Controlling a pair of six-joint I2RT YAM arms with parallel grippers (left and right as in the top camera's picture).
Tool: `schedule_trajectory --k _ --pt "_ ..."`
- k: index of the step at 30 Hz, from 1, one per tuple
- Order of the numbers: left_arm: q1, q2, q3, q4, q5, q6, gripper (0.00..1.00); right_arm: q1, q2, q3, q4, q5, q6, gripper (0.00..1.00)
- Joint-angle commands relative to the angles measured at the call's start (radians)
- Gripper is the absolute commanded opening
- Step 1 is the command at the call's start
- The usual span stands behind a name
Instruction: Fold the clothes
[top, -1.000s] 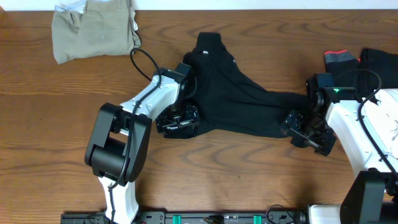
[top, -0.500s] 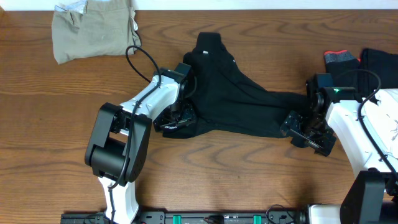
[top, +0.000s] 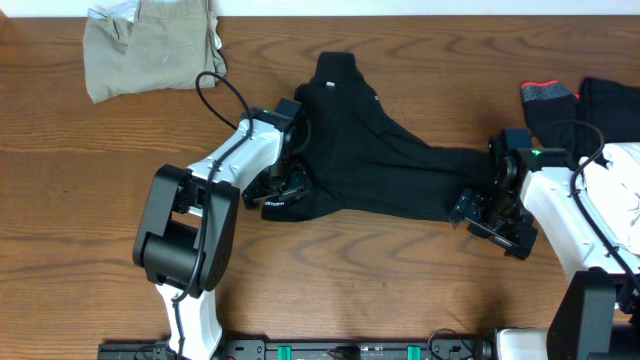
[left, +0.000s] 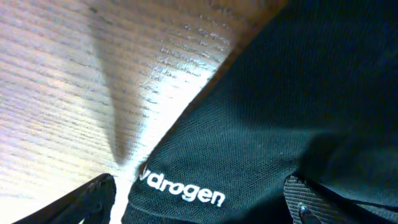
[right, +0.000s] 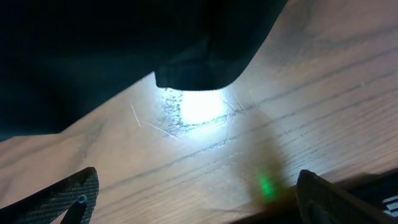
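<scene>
The black garment (top: 370, 160) of the clothes lies spread and rumpled across the middle of the table. My left gripper (top: 280, 190) sits at its left corner, open. In the left wrist view that corner, with its white print (left: 183, 190), lies between the wide-apart fingers (left: 305, 199). My right gripper (top: 482, 212) is at the garment's right end, open. In the right wrist view only bare wood shows between its fingers (right: 74, 199); the black fabric (right: 124, 50) lies just ahead.
A khaki garment (top: 150, 50) lies bunched at the back left. A black piece with red-orange trim (top: 548, 95) and more dark fabric (top: 610, 105) sit at the back right. The wooden table (top: 80, 200) shows bare at the front and left.
My left gripper has crept slightly up and left onto the garment's corner. The right gripper has shifted a little down. Both stay open.
</scene>
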Motion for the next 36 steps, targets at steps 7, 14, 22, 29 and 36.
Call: schedule_trajectory --k 7,14,22,29,36 --pt "0.007 -0.004 -0.018 -0.002 0.036 0.022 0.74 0.005 -0.009 -0.005 0.002 -0.021 -0.011 0.99" --pt "0.007 -0.004 -0.089 0.051 0.036 0.025 0.71 0.005 -0.009 -0.005 0.0 -0.024 -0.012 0.99" --pt "0.007 -0.004 -0.137 0.101 0.081 0.053 0.39 0.004 -0.009 -0.005 -0.002 0.013 0.029 0.99" --pt "0.007 -0.004 -0.137 0.117 0.081 0.067 0.07 0.005 -0.009 -0.005 0.063 0.048 -0.018 0.99" --pt "0.007 -0.034 -0.137 0.09 0.079 0.073 0.06 0.005 -0.009 -0.005 0.115 0.031 -0.019 0.99"
